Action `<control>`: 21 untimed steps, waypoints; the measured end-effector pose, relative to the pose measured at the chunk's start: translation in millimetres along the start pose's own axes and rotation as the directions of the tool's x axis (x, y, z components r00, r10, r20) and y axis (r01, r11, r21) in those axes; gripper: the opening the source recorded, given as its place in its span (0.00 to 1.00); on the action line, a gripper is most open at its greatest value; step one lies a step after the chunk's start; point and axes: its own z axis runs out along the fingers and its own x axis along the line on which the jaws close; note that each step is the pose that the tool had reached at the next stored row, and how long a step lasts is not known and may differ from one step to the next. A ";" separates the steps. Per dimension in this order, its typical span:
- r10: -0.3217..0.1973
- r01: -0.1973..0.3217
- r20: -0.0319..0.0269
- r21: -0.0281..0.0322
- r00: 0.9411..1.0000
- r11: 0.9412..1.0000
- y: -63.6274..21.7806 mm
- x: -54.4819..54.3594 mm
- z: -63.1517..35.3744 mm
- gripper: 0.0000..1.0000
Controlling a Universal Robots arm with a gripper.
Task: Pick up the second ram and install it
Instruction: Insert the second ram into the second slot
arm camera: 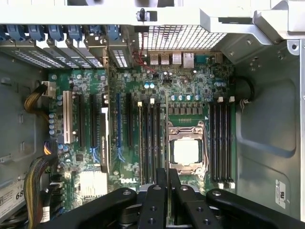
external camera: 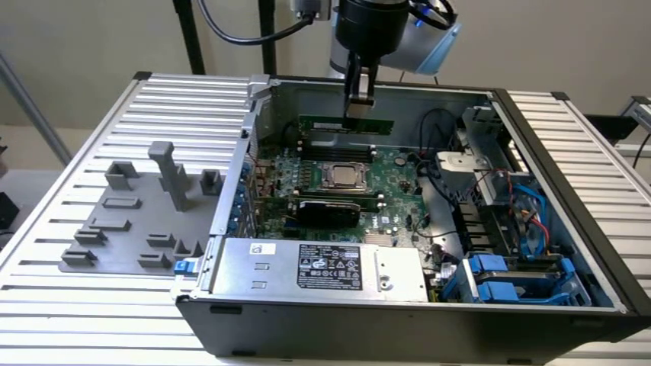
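Green ram (external camera: 341, 124) hangs pinched by its top edge in the gripper (external camera: 358, 109), lying left to right at the far end of the motherboard (external camera: 392, 171) inside the open case (external camera: 539, 152). Whether it sits in a slot I cannot tell. In the wrist view the fingers (arm camera: 161, 191) are drawn close together near the CPU socket (arm camera: 186, 151). Grey tray (external camera: 122, 232) lies on the table (external camera: 81, 328), left of the case.
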 end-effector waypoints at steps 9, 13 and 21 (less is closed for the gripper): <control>0.000 0.000 0.000 0.000 1.000 1.000 -0.8 1.7 16.3 0.13; 0.000 0.000 0.000 0.000 1.000 1.000 -1.5 3.4 23.4 0.13; 0.000 0.000 0.000 0.000 1.000 1.000 -5.5 6.8 37.6 0.13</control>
